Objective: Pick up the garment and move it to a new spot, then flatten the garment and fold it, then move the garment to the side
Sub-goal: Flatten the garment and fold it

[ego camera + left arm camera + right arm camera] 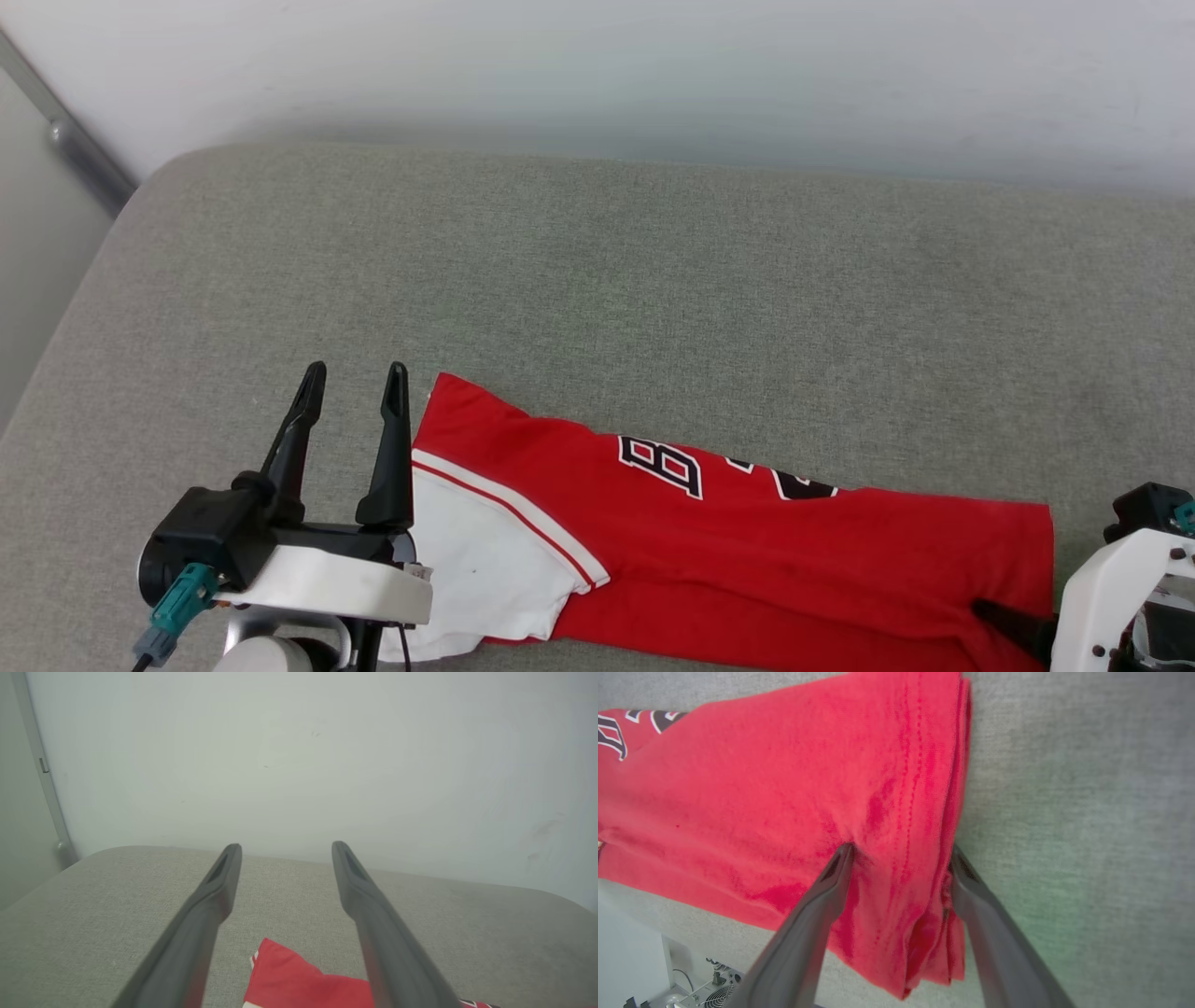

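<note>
The red garment lies folded in a long strip on the grey cushion, near its front edge, with black-and-white lettering on top and a white sleeve at its left end. My left gripper stands open just left of that end, above the cushion, nothing between its fingers; in its wrist view a red corner shows below. My right gripper is open at the garment's right hem, one finger pressing on the fabric, the other at the hem's edge. A dark finger shows at the lower right.
A pale wall runs along the cushion's far side, and a grey rail stands at the far left corner. Bare cushion stretches behind and to the right of the garment. Below the cushion's front edge sits a device with a fan on the floor.
</note>
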Robot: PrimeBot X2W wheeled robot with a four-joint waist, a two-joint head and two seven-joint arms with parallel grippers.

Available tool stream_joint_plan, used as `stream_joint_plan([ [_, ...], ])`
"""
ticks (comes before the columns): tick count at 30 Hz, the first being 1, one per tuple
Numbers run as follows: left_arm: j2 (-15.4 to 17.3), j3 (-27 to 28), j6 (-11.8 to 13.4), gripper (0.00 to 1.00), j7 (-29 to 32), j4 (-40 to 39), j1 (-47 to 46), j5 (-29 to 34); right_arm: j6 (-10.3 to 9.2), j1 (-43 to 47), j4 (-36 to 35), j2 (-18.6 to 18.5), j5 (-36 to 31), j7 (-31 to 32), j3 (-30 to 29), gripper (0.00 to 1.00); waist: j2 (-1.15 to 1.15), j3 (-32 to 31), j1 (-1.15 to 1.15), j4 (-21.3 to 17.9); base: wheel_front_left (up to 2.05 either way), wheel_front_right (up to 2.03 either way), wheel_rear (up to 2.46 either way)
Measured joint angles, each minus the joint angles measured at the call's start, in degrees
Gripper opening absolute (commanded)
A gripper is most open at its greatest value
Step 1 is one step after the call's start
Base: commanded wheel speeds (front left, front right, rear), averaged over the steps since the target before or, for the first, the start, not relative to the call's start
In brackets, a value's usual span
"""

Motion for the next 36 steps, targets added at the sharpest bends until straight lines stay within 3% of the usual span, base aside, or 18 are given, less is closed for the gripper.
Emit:
stream_joint_plan([
  [1, 0.0, -0.1, -0.1, 1.0, 0.0, 0.1, -0.1, 0.1, 0.0, -0.2, 0.7, 0.1, 0.2, 0.0, 0.2, 0.47, 0.0, 0.1, 0.0, 0.1, 0.0, 0.0, 0.0],
  [3, 0.0, -0.2, -0.1, 1.0, 0.0, 0.2, -0.1, 0.3, -0.01, -0.8, 1.6, 0.1, 1.1, -0.2, 0.7, 0.0, 0.0, -0.1, 0.0, 0.0, 0.0, 0.0, 0.0],
  [17, 1.7, -0.8, 1.1, 1.0, 1.7, 0.9, 2.6, 0.7, 0.0, -2.1, 1.1, -5.7, 4.5, -5.3, 6.1, 0.0, 0.0, -4.2, 0.0, -4.0, 0.0, 0.0, 0.0],
  [28, 2.1, -0.7, 2.2, 1.0, 2.2, -0.1, 4.7, 0.3, 0.0, -0.9, 3.4, -9.5, 2.5, -2.2, -9.4, 0.0, 0.0, -5.9, 0.0, -7.9, 0.0, 0.0, 0.0],
  [31, 2.2, -0.7, 2.3, 1.0, 2.2, -0.4, 4.7, 0.3, 0.0, -1.4, 3.2, -8.1, 2.6, -0.3, -12.4, 0.0, 0.0, -5.6, 0.0, -8.3, 0.0, 0.0, 0.0],
  [36, 2.2, -0.7, 2.4, 1.0, 2.2, -0.5, 4.7, 0.3, 0.0, -3.8, 1.9, 0.4, 9.5, 8.2, -14.2, 0.0, 0.0, -5.2, 0.0, -8.7, 0.0, 0.0, 0.0],
])
